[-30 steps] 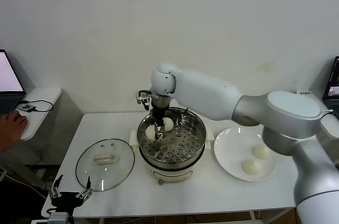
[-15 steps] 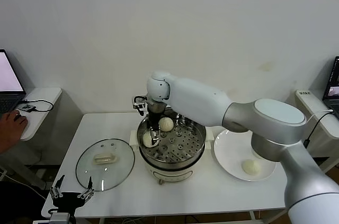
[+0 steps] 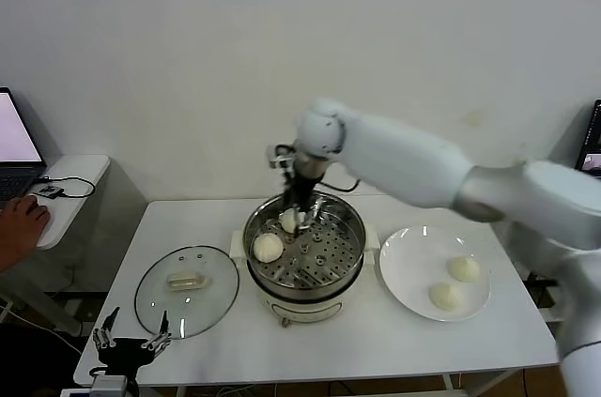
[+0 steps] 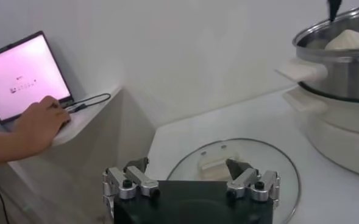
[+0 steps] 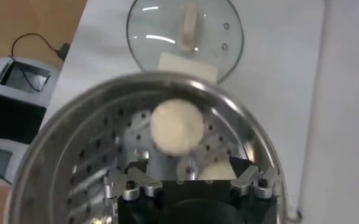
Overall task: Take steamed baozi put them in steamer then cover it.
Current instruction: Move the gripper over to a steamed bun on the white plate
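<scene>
Inside the round shiny steel steamer, two cream-white baozi seen, right gripper spread above, left gripper parked, jaws apart.

The steamer is a shiny steel pot on a cream base, standing uncovered on the table. Two white buns lie on its perforated tray. Two more buns lie on the plate to its right. The glass lid lies flat at its left, handle up.

A white table is seen carrying the steamer. The glass cover is laid left of it. A white plate is set to its right.
</scene>
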